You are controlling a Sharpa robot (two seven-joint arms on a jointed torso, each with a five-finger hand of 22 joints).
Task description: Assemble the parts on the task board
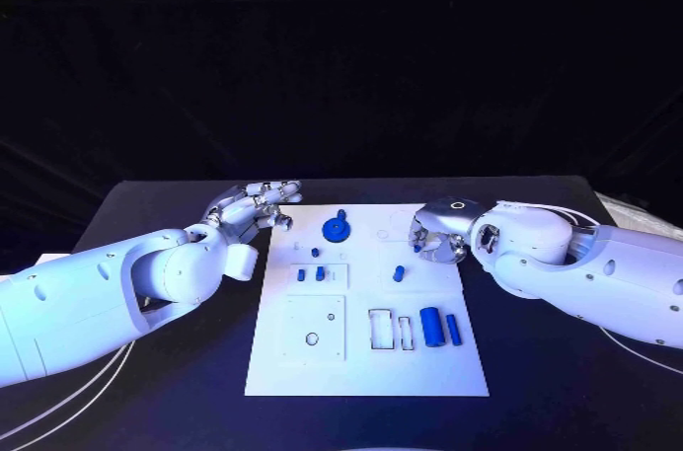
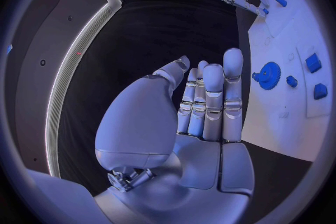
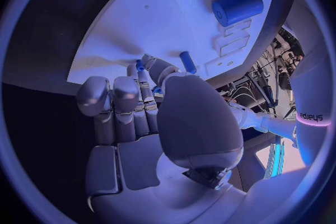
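The right hand (image 3: 143, 117) pinches a small blue peg (image 3: 140, 65) over the task board (image 1: 427, 367); a misaligned push could drop it. The left hand (image 1: 257, 206) hangs released, fingers together, beside the gear (image 1: 336, 228).

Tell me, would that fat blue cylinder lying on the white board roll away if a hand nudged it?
Probably: the fat blue cylinder lies on its round side on the flat task board, so a sideways nudge would likely roll it. It looks rigid and smooth, perhaps slippery.

Head view looks obliquely down and forward across table, whole task board (image 1: 366, 303) in frame. Left wrist view sits close behind left hand (image 2: 199, 106), board off to side. Right wrist view close behind right hand (image 3: 150, 117), board beyond. All three share board.
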